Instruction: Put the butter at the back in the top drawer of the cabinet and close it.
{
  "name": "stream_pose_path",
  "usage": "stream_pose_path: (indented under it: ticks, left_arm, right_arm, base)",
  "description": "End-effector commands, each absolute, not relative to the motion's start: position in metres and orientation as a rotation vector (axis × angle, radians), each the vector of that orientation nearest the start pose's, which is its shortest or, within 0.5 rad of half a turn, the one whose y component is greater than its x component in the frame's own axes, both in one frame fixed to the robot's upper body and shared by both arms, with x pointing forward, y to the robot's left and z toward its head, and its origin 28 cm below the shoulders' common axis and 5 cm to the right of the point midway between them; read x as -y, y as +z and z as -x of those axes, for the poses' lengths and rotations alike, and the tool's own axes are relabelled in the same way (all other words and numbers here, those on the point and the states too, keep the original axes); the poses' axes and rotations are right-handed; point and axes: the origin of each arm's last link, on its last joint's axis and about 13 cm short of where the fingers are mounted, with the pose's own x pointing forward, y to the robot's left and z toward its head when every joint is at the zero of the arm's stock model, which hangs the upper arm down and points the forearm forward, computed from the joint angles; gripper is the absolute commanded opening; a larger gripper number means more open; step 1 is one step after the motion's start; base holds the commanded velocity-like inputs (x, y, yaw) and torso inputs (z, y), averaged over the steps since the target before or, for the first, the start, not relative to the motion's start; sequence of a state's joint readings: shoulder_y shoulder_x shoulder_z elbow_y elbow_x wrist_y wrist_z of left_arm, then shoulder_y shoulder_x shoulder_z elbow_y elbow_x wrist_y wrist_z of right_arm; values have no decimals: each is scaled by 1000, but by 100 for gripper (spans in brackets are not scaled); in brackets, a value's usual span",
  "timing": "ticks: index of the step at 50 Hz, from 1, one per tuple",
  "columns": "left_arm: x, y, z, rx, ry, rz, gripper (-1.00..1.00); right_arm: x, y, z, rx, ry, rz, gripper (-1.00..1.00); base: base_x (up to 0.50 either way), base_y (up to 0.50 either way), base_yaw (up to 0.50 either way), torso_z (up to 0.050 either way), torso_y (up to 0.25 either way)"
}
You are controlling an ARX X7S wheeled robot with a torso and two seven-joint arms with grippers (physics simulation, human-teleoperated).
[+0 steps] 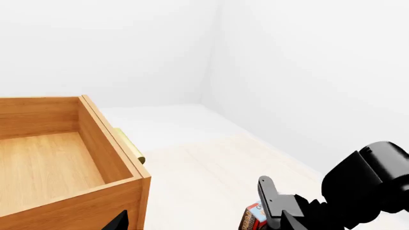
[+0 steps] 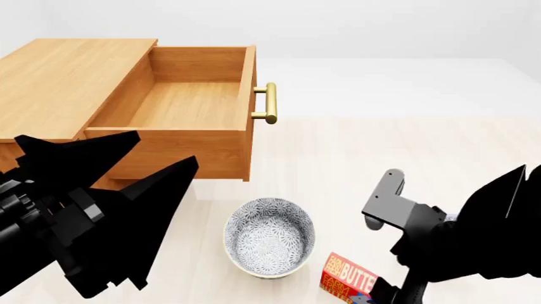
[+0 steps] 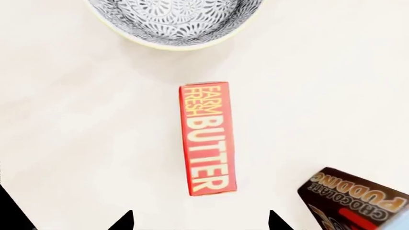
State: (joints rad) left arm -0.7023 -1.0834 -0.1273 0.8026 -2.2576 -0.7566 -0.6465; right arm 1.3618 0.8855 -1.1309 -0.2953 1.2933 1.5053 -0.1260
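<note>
1. I see a pale, cream floor point(image 2: 338, 164) with plain white walls behind it; everything stands on this floor.
2. The cabinet point(image 2: 59, 76) is at the left of my head view, honey-brown wood, and its top drawer point(image 2: 182, 104) is pulled out and has nothing inside. The brass handle point(image 2: 268, 102) is on the drawer's front, facing the open floor.
3. A patterned bowl point(image 2: 268, 237) sits on the floor in front of the drawer, near it but not touching.
4. The butter point(image 3: 207, 138) lies flat on the floor just beside the bowl, apart from it, with the yellow lettering facing up. In the head view only part of the carton shows, at the bottom edge.
5. A chocolate pudding box point(image 3: 355, 199) lies near one end of the butter, not touching it.
6. My right gripper point(image 3: 199, 221) hangs over the butter with its fingers spread wide. The two tips show on either side of the carton's end, and nothing is held between them.
7. My left gripper point(image 2: 139, 166) is beside the drawer's front corner. Its fingers are spread apart and it carries nothing.
</note>
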Motion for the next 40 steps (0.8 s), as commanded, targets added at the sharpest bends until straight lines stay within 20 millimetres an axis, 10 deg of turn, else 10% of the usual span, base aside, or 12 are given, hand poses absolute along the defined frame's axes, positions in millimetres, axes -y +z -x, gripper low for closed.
stream_pose_path:
  ticks: [1,40]
  left_arm:
    - [-265,298,-130,-71,-695,195,100]
    - [-265,295,-133,-83,-692,201,100]
  right_arm:
    - [175,213,-260,-1114,725,671,100]
    - [169,167,-286,-1217,745,717,100]
  base:
    - [0,0,0,0,0]
    - [0,0,0,0,0]
